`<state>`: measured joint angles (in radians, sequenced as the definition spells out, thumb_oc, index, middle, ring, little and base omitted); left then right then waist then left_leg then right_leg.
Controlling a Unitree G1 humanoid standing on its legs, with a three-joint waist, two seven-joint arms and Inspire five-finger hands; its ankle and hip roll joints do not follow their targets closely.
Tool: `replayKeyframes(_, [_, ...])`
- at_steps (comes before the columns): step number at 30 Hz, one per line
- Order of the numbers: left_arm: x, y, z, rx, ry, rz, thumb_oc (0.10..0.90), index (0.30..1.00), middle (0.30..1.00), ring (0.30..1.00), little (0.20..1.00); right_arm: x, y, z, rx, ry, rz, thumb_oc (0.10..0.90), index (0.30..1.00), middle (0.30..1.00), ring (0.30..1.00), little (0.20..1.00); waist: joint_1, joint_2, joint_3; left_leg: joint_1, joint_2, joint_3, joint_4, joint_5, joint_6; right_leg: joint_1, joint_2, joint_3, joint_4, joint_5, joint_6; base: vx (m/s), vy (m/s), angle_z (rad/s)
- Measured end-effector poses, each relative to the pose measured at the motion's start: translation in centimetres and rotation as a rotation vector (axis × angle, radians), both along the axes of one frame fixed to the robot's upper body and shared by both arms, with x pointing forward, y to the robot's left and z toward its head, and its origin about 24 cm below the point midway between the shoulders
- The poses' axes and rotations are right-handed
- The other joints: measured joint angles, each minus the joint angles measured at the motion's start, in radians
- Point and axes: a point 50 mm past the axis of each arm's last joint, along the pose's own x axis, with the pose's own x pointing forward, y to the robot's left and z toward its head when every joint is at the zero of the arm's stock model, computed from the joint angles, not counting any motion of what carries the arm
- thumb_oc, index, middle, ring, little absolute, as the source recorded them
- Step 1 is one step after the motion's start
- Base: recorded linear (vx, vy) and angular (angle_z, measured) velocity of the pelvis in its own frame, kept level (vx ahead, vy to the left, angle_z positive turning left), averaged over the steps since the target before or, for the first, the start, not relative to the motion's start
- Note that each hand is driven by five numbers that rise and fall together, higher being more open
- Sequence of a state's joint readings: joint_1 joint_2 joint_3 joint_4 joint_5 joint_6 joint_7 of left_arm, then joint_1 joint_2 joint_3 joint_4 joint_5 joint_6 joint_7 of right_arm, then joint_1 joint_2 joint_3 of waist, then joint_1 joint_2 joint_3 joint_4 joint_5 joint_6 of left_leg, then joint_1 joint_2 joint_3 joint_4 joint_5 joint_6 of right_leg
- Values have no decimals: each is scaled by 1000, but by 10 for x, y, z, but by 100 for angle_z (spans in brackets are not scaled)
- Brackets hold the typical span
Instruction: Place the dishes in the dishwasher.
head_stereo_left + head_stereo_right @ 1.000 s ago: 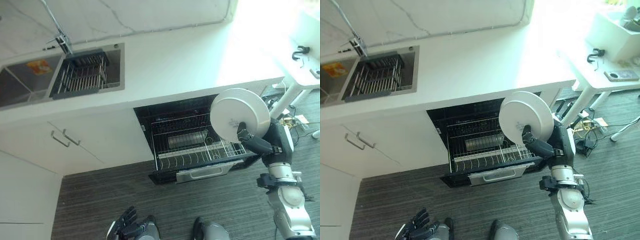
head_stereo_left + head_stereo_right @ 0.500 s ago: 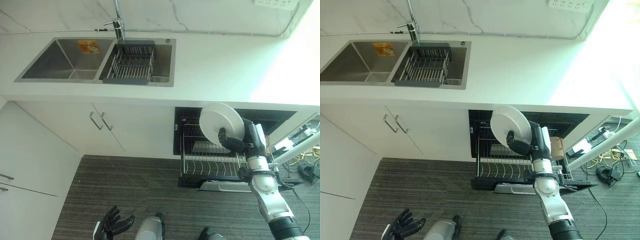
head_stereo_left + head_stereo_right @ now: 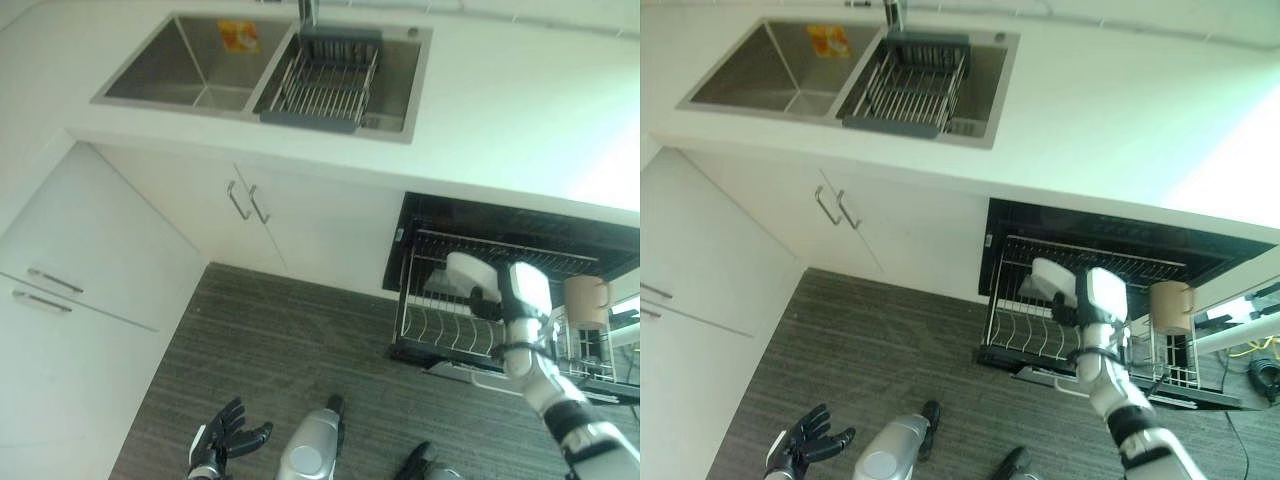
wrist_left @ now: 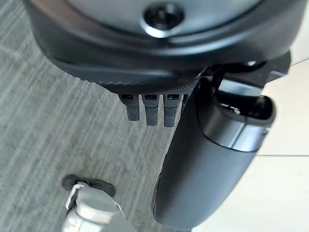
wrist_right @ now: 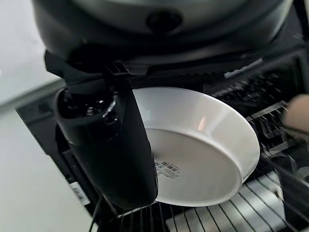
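Lowered plate (image 5: 203,154) pinched over rack (image 3: 470,335).

Daylight glare whitens the countertop (image 3: 540,110); wrist views blur.

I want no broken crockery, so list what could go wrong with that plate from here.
1. The right hand holds the white plate by one edge with thumb and fingers, so it could slip onto the dishwasher rack.
2. The plate hangs tilted over the rack's wire tines and may knock them rather than drop between them.
3. A tan mug stands in the rack nearby; a sideways swing might hit it.
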<state>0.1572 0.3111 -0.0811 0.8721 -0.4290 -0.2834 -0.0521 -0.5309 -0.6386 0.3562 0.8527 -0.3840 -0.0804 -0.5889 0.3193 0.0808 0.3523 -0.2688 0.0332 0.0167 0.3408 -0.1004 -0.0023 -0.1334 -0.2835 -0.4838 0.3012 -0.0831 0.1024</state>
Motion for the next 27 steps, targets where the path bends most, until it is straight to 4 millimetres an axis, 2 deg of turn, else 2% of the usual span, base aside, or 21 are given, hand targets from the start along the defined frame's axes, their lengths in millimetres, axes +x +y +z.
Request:
replayKeyframes(3, [22,-3,7,-18,-52,-30,800,900,900,900,900,18,-19,29,-108,-2,-72,400,300,300,300,300,36,9,42,-34,-6,-7,-20,21,2,-41,-8,-4,5,-1,1,-92,-45,8])
replayKeyframes(6, [33,4,14,-3,-84,-54,800,900,900,900,900,26,-21,34,-209,64,-70,400,300,300,300,300,71,-11,80,-51,-2,-21,-32,30,-5,-53,0,-21,2,0,0,-93,-89,11])
replayKeyframes(8, [36,10,18,-12,-102,-48,800,900,900,900,900,32,-17,40,-253,97,-49,400,300,300,300,300,76,-39,100,-59,3,-30,-34,31,-6,-54,10,-28,-7,0,-1,-26,-75,8])
replayKeyframes(9, [37,10,19,-12,-106,-50,800,900,900,900,900,35,-17,45,-249,108,-48,422,333,333,333,333,76,-47,105,-60,3,-31,-35,31,-6,-53,11,-30,-10,0,-1,-12,-96,5])
replayKeyframes(10, [40,10,22,-12,-120,-57,800,900,900,900,900,36,-19,47,-241,150,-46,800,900,900,900,900,78,-54,109,-60,3,-33,-35,31,-6,-51,12,-31,-14,1,-1,3,-81,7])
replayKeyframes(13, [52,9,33,-11,-169,-85,800,900,900,900,900,37,-21,44,-205,277,-18,800,900,900,900,900,86,-78,109,-56,4,-46,-34,31,-8,-33,18,-46,-25,2,-2,15,-93,9])
replayKeyframes(15, [59,16,42,3,-194,-109,800,900,900,900,900,36,-19,35,-106,386,29,800,900,900,900,900,100,-94,108,-54,7,-47,-34,32,-10,-30,23,-46,-25,3,-3,20,-86,3])
replayKeyframes(20, [57,26,43,19,-159,-104,800,900,900,900,900,27,-15,10,57,543,104,800,900,900,900,900,98,-106,105,-45,16,-47,-34,36,-15,-17,36,-45,-39,12,-6,-4,-68,-3])
replayKeyframes(22, [55,26,42,16,-145,-103,800,900,900,900,900,21,-16,-1,191,617,93,800,900,900,900,900,95,-111,101,-42,18,-44,-34,37,-17,-16,37,-42,-39,15,-9,-8,-41,-5])
replayKeyframes(27, [55,27,41,14,-129,-101,800,900,900,900,900,5,-23,-25,362,769,66,800,900,900,900,900,92,-148,76,-31,23,-33,-34,38,-18,-12,40,-34,-44,21,-12,-18,-51,-8])
